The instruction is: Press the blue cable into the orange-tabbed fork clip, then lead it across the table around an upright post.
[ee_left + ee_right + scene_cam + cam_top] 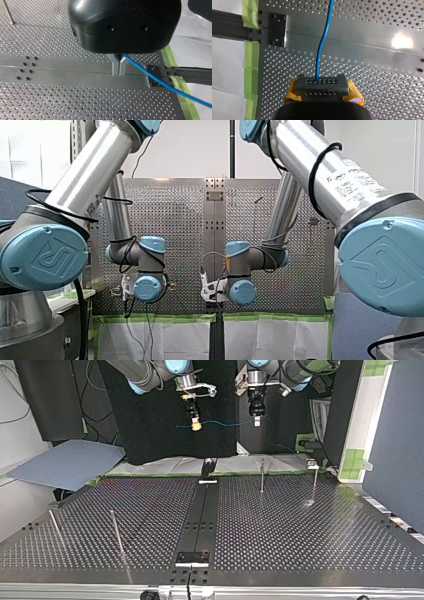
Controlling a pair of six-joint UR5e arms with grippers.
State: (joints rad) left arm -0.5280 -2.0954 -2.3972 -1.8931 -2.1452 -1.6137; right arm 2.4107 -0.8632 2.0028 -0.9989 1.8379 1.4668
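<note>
A thin blue cable hangs stretched in the air between my two grippers, beyond the table's far edge in the top view. My left gripper has its metal fingers shut on the cable, which trails off to one side over the green tape. My right gripper, with yellow pads, is shut on the cable, which runs straight ahead of it over the perforated plate. No orange-tabbed clip can be made out. In the front view most of both arms shows.
Thin upright posts stand on the perforated table: two at the top view's far right and two at its near left. A black rail runs down the middle, with a small black fixture at its far end. Green tape lines the edge.
</note>
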